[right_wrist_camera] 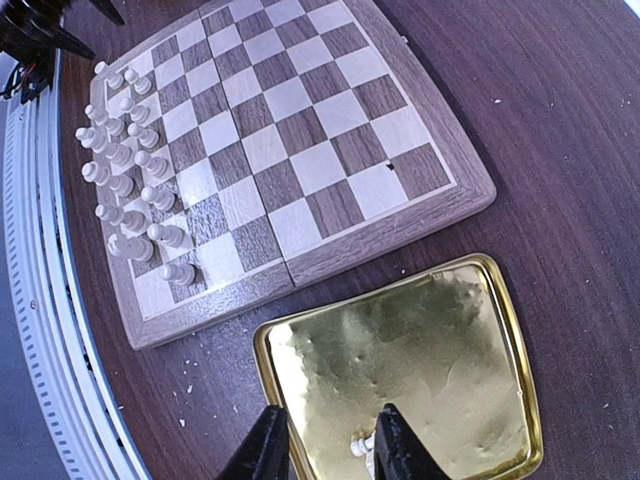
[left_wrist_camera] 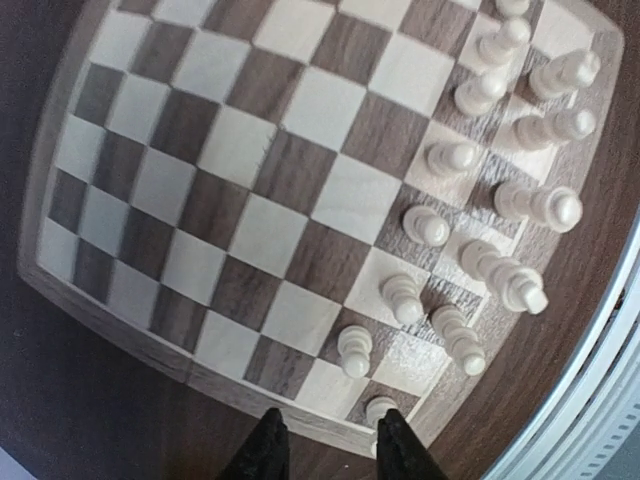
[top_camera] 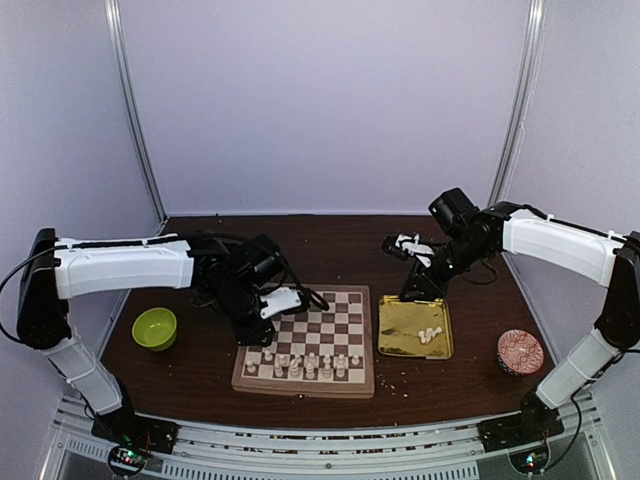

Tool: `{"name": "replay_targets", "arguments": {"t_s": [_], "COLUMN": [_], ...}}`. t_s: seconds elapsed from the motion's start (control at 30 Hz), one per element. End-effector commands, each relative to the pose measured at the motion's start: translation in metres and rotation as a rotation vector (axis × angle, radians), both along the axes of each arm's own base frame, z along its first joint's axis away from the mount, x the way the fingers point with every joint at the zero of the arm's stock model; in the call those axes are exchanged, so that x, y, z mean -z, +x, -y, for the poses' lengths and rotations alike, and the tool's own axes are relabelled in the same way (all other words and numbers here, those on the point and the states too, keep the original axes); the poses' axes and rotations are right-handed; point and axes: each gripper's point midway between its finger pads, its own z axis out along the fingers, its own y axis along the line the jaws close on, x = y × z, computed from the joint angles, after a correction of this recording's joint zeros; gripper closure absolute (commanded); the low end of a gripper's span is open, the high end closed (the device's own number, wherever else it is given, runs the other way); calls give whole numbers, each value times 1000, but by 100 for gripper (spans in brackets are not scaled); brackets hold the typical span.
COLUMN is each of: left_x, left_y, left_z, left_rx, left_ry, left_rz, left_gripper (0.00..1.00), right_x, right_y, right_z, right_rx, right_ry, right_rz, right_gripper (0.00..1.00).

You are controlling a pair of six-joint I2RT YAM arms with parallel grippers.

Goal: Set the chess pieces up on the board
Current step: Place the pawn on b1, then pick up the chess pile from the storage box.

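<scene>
Hovering at a corner of the board (right_wrist_camera: pixel 300 150), my left gripper (left_wrist_camera: pixel 330 445) has jaws apart, nothing between them. Chess pieces (left_wrist_camera: pixel 430 228): two rows along the board's near edge. Right gripper (right_wrist_camera: pixel 328 445): jaws apart over the gold tray (right_wrist_camera: pixel 400 350), nothing between.

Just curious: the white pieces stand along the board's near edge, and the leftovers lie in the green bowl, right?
Not quite: the leftovers lie in the gold tray, not the green bowl, as the top view shows. The others do stand along the board's near edge.
</scene>
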Motion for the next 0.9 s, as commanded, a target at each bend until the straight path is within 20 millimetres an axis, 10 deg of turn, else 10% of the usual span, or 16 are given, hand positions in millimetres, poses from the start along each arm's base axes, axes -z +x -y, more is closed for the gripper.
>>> {"name": "replay_targets", "arguments": {"t_s": [0.0, 0.33, 0.87], "left_x": [-66, -198, -181], "left_y": [20, 102, 116], "left_z": [8, 48, 49], "left_rx": [41, -105, -152], "left_ry": [-98, -551, -763], "left_rz": [154, 510, 307], "left_gripper": [69, 46, 44], "right_x": [-11, 30, 103], "right_y": [2, -17, -17], "right_z": [10, 51, 76], "right_rx": [8, -1, 14], "right_ry": [-40, -285, -491], "right_rz": [39, -36, -141], "right_gripper": [71, 71, 69]}}
